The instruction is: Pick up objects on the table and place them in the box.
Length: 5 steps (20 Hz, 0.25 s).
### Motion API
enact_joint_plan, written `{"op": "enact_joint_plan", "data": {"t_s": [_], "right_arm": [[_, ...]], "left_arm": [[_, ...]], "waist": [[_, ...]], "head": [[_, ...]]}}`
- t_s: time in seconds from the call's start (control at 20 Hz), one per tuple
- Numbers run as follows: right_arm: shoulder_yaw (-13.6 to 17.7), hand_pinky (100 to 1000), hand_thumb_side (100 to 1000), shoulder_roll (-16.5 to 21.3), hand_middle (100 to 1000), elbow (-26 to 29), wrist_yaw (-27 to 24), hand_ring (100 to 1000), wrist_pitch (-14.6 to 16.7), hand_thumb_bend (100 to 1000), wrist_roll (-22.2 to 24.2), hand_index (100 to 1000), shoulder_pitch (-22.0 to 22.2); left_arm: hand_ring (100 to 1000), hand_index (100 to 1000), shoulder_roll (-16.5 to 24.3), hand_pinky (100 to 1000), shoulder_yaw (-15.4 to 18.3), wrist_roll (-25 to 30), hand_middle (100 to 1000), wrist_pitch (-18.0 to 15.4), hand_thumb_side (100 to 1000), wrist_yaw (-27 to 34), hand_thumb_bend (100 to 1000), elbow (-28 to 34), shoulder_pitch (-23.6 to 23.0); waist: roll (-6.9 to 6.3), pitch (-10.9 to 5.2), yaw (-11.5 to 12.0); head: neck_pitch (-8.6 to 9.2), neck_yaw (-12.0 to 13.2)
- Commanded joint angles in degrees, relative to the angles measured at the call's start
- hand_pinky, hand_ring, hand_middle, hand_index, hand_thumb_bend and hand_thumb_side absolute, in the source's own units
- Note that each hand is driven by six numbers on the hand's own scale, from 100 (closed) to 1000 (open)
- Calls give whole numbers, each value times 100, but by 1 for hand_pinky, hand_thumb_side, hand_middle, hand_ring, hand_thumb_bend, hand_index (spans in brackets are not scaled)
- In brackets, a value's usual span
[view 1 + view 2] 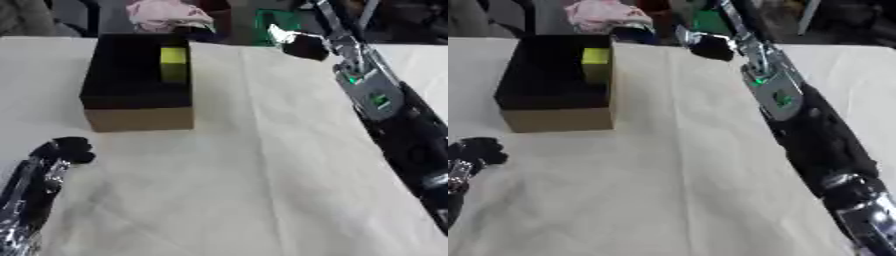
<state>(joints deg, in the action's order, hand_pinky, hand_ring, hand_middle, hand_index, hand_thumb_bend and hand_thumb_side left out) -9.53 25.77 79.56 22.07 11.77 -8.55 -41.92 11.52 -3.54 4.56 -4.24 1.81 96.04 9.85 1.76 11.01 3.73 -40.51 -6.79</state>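
Observation:
A box (138, 117) with brown cardboard sides and a black inside stands at the table's far left. A yellow-green block (173, 62) lies inside it, near its right wall. My right arm reaches from the lower right to the far edge of the table. Its black hand (306, 46) looks empty, with a shiny finger (281, 34) that sticks out to its left, well to the right of the box. My left hand (66, 149) sits low at the left, in front of the box, fingers curled and holding nothing.
White cloth (236, 165) covers the table, with a crease running down its middle. Beyond the far edge lie a pink bundle (166, 14) and something green (278, 21). My right forearm (402, 130) lies along the table's right side.

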Motion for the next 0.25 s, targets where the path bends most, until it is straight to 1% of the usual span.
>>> {"op": "enact_joint_plan", "data": {"t_s": [0.05, 0.25], "right_arm": [[196, 620, 435, 210, 597, 659, -368, 760, -327, 160, -36, 814, 282], [339, 608, 494, 165, 558, 1290, -790, 730, -749, 122, -76, 771, 968]], "left_arm": [[614, 686, 52, 700, 84, -79, 586, -7, 676, -32, 456, 115, 5], [613, 686, 57, 699, 79, -90, 586, -6, 681, -44, 455, 105, -33]], "waist": [[-30, -60, -48], [-80, -56, -136]], "head": [[-27, 80], [-113, 107]]}}
